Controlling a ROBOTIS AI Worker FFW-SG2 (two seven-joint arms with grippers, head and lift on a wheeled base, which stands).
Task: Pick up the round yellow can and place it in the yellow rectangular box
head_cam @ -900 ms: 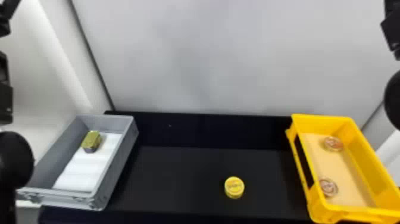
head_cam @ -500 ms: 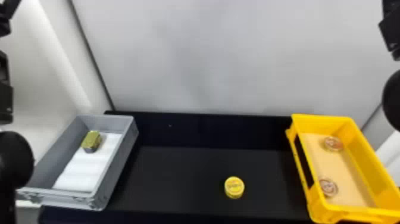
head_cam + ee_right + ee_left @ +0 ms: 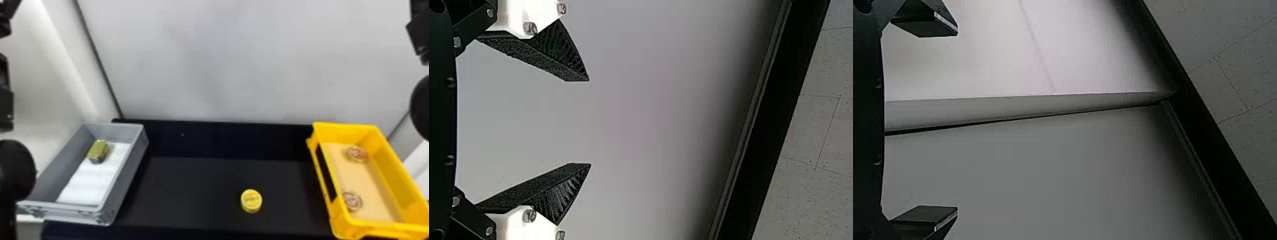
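Standing lid-up, yellow can (image 3: 251,201), axis vertical; both jaws spread wide, empty.

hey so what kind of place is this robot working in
Probably a robot test bench or lab cell: a black table against pale panels, with a gray bin and a yellow rectangular box at either end and a round yellow can between them.
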